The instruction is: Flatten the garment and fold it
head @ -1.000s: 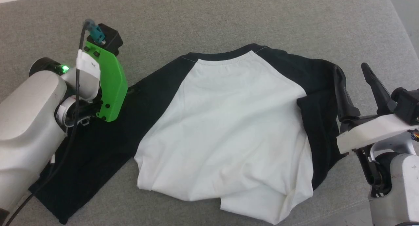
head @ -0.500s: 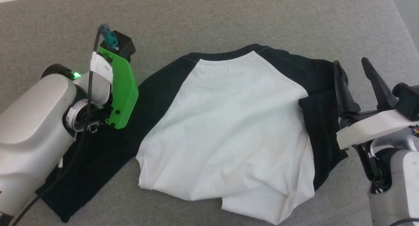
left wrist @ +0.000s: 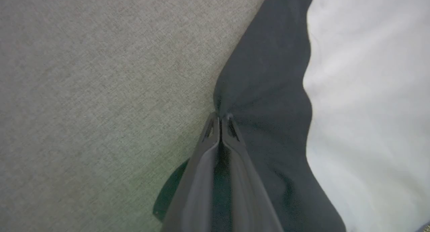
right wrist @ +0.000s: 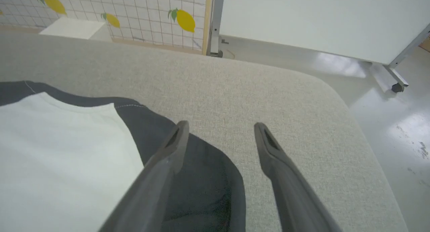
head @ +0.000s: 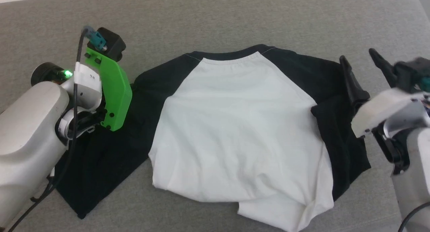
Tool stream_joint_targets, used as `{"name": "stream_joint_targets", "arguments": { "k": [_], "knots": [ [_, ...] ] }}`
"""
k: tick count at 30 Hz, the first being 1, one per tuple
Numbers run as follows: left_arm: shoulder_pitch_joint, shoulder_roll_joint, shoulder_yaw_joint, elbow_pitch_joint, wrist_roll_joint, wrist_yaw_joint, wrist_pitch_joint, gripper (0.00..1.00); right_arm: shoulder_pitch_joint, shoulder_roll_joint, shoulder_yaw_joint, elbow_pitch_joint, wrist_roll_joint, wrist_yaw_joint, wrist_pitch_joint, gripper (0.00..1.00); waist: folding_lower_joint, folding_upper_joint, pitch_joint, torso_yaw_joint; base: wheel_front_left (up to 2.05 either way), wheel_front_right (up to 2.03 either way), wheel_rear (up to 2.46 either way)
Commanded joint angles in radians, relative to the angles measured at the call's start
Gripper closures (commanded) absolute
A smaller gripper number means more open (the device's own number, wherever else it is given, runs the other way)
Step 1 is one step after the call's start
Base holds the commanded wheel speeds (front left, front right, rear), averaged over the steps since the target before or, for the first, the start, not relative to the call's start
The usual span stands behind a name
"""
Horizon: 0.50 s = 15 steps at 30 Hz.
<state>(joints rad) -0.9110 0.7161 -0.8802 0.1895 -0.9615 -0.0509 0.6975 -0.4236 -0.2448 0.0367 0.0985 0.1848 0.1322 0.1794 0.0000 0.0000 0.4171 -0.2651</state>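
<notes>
Flattening in hand. Your left end effector [left wrist: 220, 119] is clamped shut on the raglan T-shirt [head: 242, 124] at a sleeve edge. Your right end effector [right wrist: 218, 128] stands open, empty, over the opposite sleeve [right wrist: 201, 178]. Next, I judge: grip it, spread.

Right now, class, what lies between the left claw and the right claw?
The garment, mostly its white body, covers that whole stretch; the head view shows it.

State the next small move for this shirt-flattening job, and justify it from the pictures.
Probably lower the open right pincer and close it on the right sleeve, which lies folded over itself below it. The left pincer is shut on the edge of the left sleeve, so both could then pull outward.
</notes>
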Motion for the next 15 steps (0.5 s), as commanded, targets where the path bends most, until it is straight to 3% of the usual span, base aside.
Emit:
{"name": "stream_joint_targets", "arguments": {
  "k": [1, 8, 15],
  "knots": [
    [0.008, 0.003, 0.004, -0.001, 0.009, 0.001, -0.006, 1.0, -0.038, -0.021, 0.024, 0.036, 0.003, -0.002, 0.038, 0.0, 0.0, 0.0, 0.007, 0.021, 0.0, 0.0, 0.0],
    [-0.023, -0.014, 0.0, 0.0, 0.023, -0.003, -0.008, 1.0, -0.215, -0.122, 0.187, 0.236, 0.055, -0.002, 0.268, 0.0, 0.0, 0.0, 0.043, 0.06, 0.0, 0.0, 0.0],
    [-0.05, -0.038, -0.004, 0.006, 0.03, -0.009, -0.01, 1.0, -0.352, -0.201, 0.39, 0.33, 0.178, -0.002, 0.405, 0.0, 0.0, 0.0, 0.069, 0.083, 0.0, 0.0, 0.0]
  ]
}}
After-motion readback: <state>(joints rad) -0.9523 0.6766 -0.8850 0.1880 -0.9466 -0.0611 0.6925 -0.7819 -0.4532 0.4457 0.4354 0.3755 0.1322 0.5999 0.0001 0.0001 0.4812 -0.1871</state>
